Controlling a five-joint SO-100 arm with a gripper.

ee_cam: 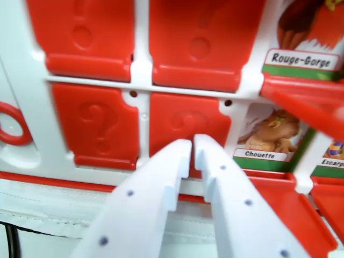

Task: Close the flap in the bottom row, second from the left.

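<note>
The gripper (pixel 192 141) is almost clenched, holding nothing; its tips rest against the lower edge of the second flap (pixel 188 126) in the bottom row, which is closed; a further push may slide sideways and knock the Chouette card (pixel 267 137) just beside.

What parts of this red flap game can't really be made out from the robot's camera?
- Flap behind the gripper: its lower edge is hidden by the white fingers.
- Rouge-Gorge card: the bird is cut off by the top edge.
- Card at far right: its label runs off the right edge.
- Question marks on the flaps: blurred.
</note>
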